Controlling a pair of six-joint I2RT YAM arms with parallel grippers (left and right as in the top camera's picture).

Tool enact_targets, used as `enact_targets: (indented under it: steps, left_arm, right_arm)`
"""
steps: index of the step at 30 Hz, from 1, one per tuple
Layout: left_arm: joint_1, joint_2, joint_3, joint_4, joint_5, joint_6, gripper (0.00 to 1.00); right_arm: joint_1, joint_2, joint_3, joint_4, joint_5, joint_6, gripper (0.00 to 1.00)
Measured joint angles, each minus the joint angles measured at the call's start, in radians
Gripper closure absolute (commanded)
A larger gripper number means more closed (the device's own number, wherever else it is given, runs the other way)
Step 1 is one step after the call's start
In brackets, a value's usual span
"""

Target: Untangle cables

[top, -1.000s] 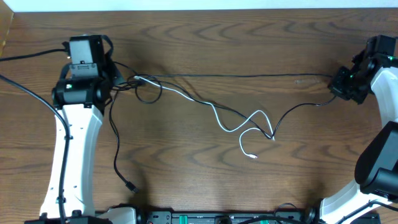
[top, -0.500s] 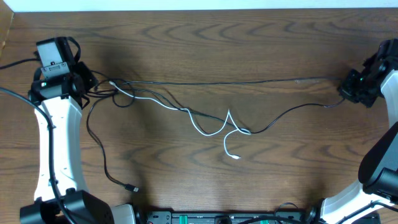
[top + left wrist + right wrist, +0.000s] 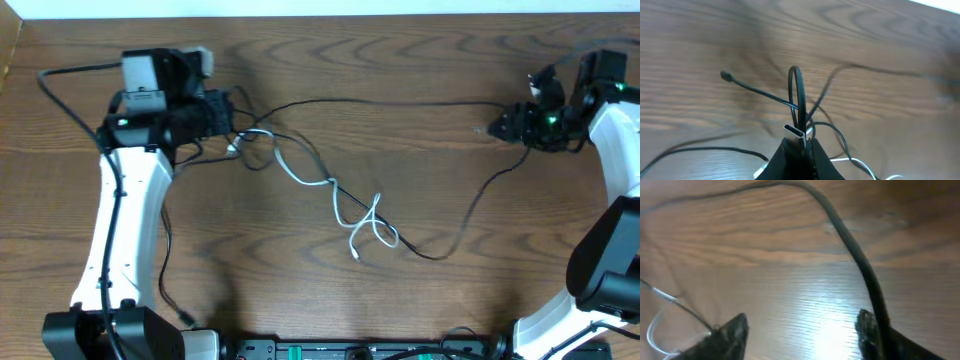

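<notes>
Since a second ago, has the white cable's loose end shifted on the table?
Yes. The free end of the white cable has slid left, judged against the fixed black rail along the bottom edge of the overhead view.

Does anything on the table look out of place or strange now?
Yes. Near the middle of the table the white cable lies in small loops crossing the black cable, a tangle. The left gripper pinches a black cable loop.

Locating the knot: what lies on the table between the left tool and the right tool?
Overhead view: the black cable spans from the left tool to the right tool, with the white cable tangled over it mid-table.
</notes>
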Motion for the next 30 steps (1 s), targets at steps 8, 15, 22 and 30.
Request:
enact_targets:
  steps: [8, 15, 22, 30]
  left_arm:
    - [-0.115, 0.0, 0.0, 0.02, 0.025, -0.001, 0.92]
    - [-0.169, 0.0, 0.0, 0.088, 0.04, -0.053, 0.92]
    - [-0.173, 0.0, 0.0, 0.142, 0.195, -0.084, 0.92]
    - [-0.173, 0.0, 0.0, 0.241, 0.437, -0.075, 0.92]
  right_arm:
    - [0.069, 0.0, 0.219, -0.138, -0.037, -0.092, 0.26]
    - [0.212, 0.001, 0.245, -0.156, -0.074, -0.198, 0.17]
    - [0.301, 0.001, 0.245, -0.068, -0.014, -0.173, 0.11]
    - [0.249, 0.001, 0.29, -0.028, 0.183, 0.03, 0.02]
